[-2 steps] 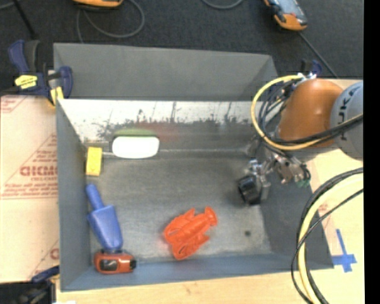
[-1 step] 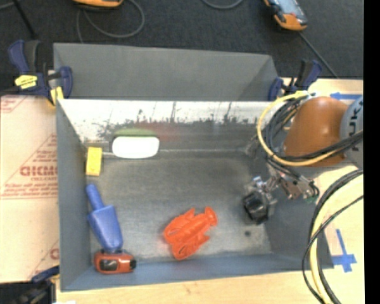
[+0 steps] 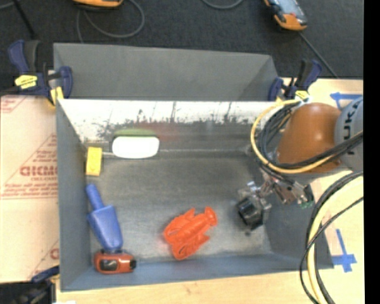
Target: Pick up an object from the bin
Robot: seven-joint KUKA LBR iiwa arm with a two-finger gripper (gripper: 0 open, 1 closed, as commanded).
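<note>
Gripper (image 3: 249,213) low at right side of bin (image 3: 164,75); grip state can't tell. Nearest obj: orange crumpled plastic toy (image 3: 190,232), near on its left, long axis slanting up toward gripper.

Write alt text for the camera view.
The gripper hangs low at the right of a grey metal bin, an orange crumpled thing to its left. Along the left lie a white oval, a yellow block, a blue scoop and an orange-and-black gadget.
</note>
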